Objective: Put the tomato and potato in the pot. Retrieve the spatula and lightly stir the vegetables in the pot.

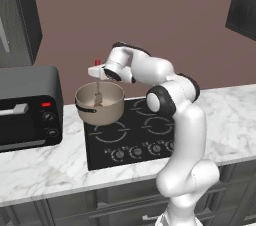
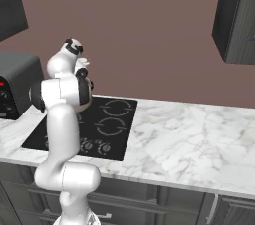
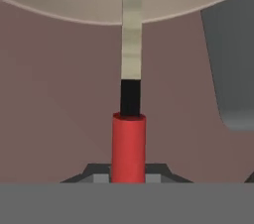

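Item: two-finger gripper [image 3: 128, 178] clamped on red-handled, metal-shafted spatula [image 1: 98, 91], head inside round beige pot [image 1: 100, 103]. Risk: forceful stirring likely tips pot or flings vegetables out.

A glossy white arm [image 1: 187, 135] of rounded, tubular segments is showing dark bands at its joints and black caps at the elbows.

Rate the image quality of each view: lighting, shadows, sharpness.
Left base view: flat even light, soft edges, faint shade inside the round beige pot. Right base view: equally flat, no glare on the marble counter. Hand view: red-handled spatula fairly crisp, its pale shaft blurring upward.
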Robot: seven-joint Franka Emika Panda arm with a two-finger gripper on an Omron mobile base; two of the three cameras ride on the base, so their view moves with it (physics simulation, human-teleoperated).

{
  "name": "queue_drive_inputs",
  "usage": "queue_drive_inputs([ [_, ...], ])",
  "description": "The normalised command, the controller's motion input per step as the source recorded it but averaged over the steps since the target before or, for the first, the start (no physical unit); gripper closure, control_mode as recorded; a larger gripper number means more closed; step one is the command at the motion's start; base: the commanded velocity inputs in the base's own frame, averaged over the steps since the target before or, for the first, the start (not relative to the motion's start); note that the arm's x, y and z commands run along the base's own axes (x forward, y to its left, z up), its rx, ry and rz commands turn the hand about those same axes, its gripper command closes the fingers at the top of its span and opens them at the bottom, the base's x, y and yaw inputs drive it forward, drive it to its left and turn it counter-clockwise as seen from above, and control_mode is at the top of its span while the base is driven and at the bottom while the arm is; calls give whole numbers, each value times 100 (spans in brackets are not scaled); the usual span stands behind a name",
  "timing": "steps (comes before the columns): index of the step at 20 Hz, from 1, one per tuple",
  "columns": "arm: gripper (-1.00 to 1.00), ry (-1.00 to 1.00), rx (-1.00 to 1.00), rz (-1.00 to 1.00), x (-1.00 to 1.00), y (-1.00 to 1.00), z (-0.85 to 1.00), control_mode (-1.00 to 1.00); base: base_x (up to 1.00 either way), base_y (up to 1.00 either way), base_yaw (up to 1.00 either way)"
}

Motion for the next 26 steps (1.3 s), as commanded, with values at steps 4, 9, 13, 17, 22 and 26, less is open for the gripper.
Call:
queue_drive_inputs([
  [4,100,0,0,-4,35,13,-33,-100,0,0,0],
  [9,100,0,0,-1,-1,-2,-7,-100,0,0,0],
  [13,100,0,0,0,-46,-22,0,-100,0,0,0],
  [17,100,-1,0,0,-75,-25,0,-100,0,0,0],
  [22,100,-8,1,0,-62,-24,0,-100,0,0,0],
  [26,100,-22,2,0,-15,2,0,-100,0,0,0],
])
